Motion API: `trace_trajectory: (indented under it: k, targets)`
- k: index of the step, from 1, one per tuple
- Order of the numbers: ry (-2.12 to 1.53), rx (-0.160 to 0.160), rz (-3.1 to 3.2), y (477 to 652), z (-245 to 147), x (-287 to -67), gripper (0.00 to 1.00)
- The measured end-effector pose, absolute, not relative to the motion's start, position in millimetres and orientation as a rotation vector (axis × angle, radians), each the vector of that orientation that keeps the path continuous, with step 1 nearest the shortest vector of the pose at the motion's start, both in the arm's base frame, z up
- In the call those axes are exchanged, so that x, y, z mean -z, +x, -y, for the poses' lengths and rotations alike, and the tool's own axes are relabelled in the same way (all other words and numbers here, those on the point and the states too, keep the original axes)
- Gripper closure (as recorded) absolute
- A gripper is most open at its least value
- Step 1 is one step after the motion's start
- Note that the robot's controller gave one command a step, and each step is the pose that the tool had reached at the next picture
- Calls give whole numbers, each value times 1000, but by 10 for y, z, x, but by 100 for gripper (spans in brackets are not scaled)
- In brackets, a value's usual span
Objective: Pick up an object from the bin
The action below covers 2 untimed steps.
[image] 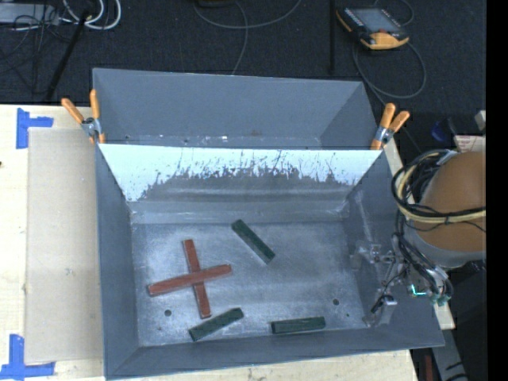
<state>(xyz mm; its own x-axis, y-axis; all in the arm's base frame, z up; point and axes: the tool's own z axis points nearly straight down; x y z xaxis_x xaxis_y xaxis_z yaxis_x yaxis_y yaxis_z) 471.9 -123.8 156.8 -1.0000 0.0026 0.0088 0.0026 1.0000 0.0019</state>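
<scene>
Hanging at the right of the frame, the gripper (pixel 382 296) is sitting low against the inner right wall of the grey metal bin (pixel 238 125), below the arm's orange cover (pixel 460 189) and looped cables (pixel 413 205). Whether it is open or closed cannot be told. The nearest object, a dark green bar (pixel 298 325), is lying flat on the floor near the lower edge, left of the gripper and apart from it. A second green bar (pixel 216 324) is lying tilted at lower centre-left, and a third green bar (pixel 253 240) is lying diagonally near the middle. Two red-brown bars (pixel 193 279) are lying crossed at the left of the floor.
</scene>
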Motion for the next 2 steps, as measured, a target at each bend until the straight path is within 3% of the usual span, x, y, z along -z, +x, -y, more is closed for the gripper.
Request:
trace_trajectory:
  k: [1, 2]
  targets:
    - [392, 3, 3119, 4839, 483, -1753, 0]
    - [571, -4, 3106, 4747, 308, -708, 0]
